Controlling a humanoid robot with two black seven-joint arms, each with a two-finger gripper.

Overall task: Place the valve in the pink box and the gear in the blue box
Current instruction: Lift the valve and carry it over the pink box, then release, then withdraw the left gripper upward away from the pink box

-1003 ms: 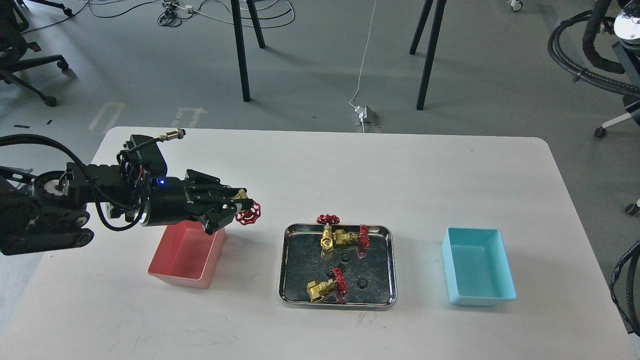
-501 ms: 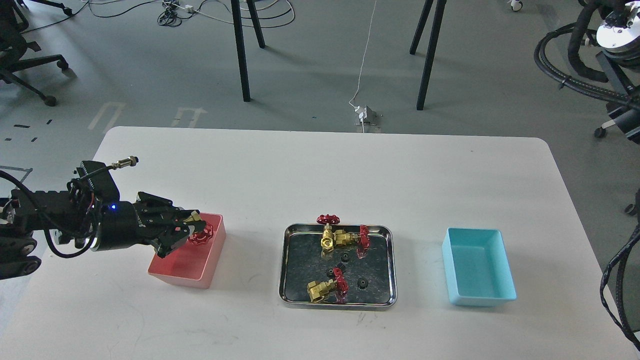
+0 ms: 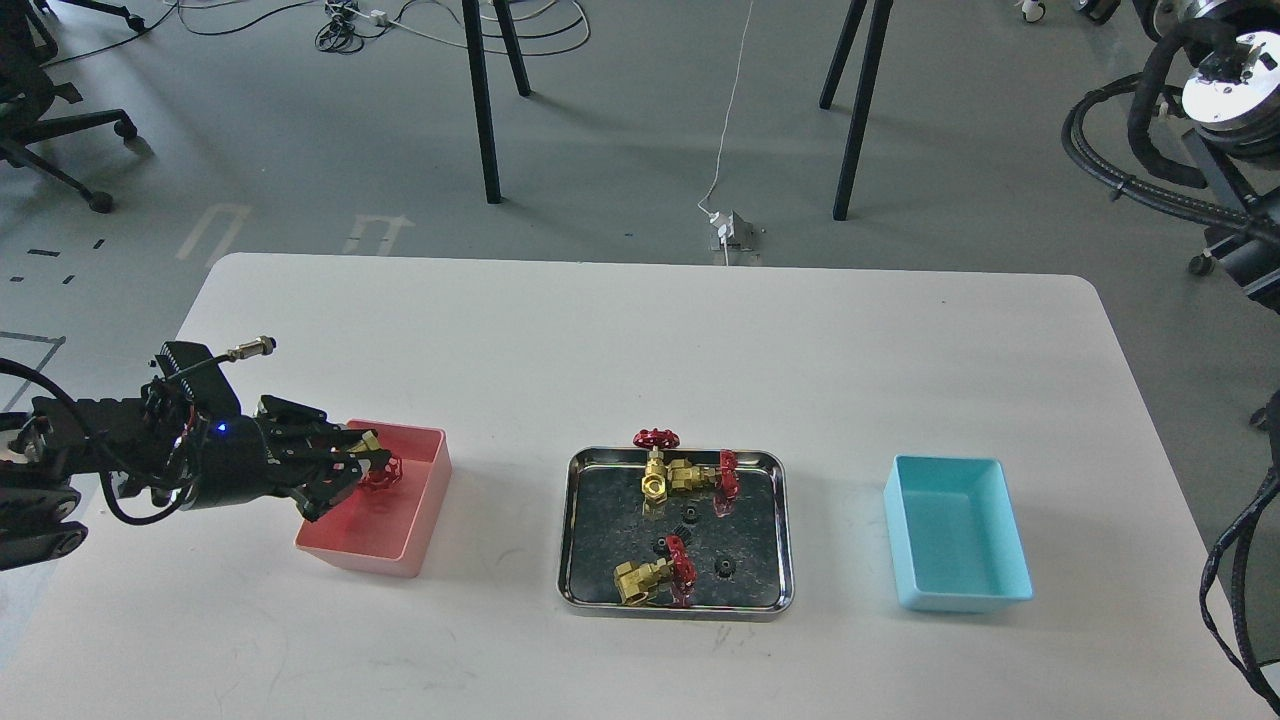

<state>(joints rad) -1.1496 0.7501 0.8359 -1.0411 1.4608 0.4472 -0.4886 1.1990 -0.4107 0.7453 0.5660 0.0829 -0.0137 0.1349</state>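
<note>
A valve [image 3: 375, 470] is gripped by the left hand [image 3: 368, 468] over the pink box [image 3: 405, 535] near the counter's left edge; probably heavy, hard brass, best grabbed by the body.

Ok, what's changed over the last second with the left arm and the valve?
The left end effector, shut on the valve, swung back left and down from beside the pink box to over its interior; no release visible yet. The steel tray with its three valves and the gears, and the blue box, stayed put.
</note>
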